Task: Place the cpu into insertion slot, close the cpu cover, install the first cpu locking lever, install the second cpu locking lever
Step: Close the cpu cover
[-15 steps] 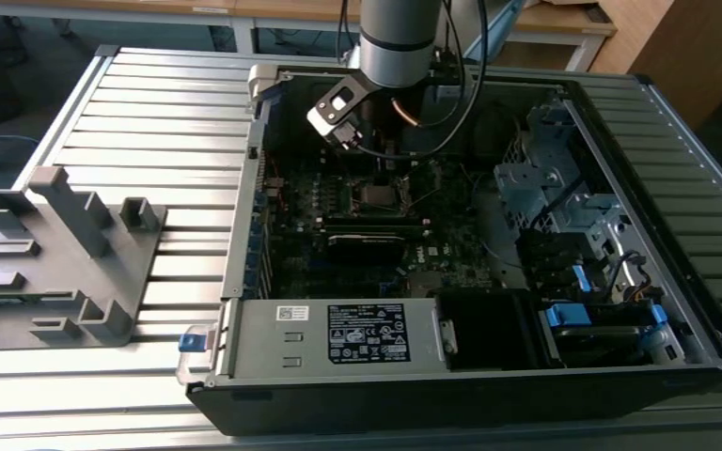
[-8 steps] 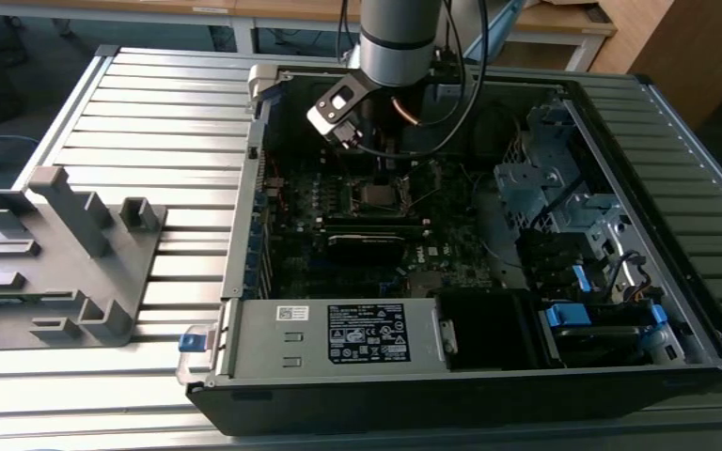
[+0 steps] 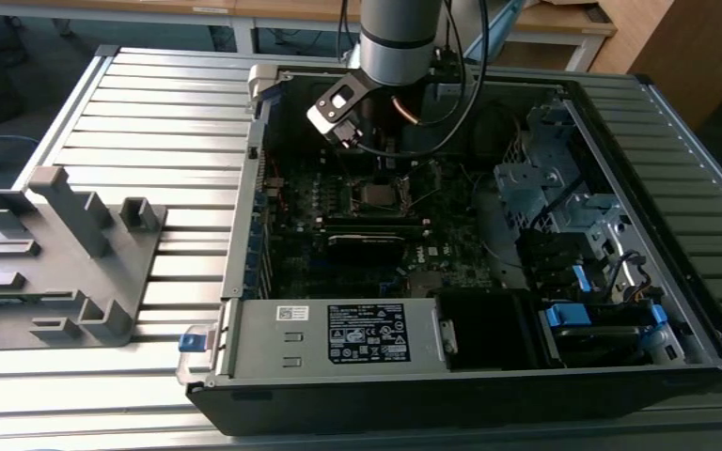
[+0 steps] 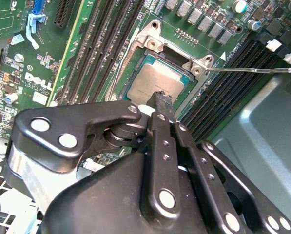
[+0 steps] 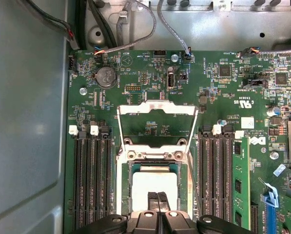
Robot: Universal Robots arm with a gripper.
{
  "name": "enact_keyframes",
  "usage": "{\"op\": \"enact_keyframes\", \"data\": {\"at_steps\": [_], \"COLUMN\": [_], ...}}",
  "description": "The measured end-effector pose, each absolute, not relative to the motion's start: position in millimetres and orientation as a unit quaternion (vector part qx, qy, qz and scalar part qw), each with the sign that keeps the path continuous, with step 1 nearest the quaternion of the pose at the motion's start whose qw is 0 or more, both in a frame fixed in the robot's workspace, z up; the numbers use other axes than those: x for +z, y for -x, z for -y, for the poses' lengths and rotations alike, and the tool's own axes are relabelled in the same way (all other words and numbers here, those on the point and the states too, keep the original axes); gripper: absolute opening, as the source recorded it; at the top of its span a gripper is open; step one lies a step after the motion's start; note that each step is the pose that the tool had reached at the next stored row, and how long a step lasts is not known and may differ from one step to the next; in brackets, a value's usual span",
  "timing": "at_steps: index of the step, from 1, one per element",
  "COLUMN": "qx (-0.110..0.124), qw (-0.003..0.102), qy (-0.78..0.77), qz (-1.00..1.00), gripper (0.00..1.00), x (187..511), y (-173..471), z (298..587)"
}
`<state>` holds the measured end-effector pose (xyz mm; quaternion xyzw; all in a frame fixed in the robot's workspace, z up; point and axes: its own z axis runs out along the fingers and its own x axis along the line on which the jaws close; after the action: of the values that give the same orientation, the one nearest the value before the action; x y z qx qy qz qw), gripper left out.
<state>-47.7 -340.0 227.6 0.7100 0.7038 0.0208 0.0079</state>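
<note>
One cpu (image 5: 154,181) lies flat in the socket (image 5: 188,183) of the motherboard (image 5: 223,92) in the first wrist view. The end effector (image 5: 157,197) is clenched, its fingertips pressed together with nothing between them, right over the chip's metal top. The cpu cover (image 5: 157,106) is swung open, just beyond the socket, its window showing bare board.

My exterior view sits high and well back, looking down at an angle over the desk (image 3: 148,103) into the whole open computer case (image 3: 462,409). My first wrist view faces straight down on the motherboard (image 5: 150,73), close in. The second wrist view looks obliquely along the gripper (image 4: 161,97), closer yet. Both wrist views share the cpu (image 5: 154,183) in its socket.
</note>
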Motion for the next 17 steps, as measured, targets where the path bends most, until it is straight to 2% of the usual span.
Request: {"op": "enact_keyframes", "data": {"at_steps": [17], "qx": [0.021], "qw": [0.008], "qy": [-0.71], "qz": [-0.704], "gripper": [0.11], "x": [242.4], "y": [47.7], "z": [340.0]}}
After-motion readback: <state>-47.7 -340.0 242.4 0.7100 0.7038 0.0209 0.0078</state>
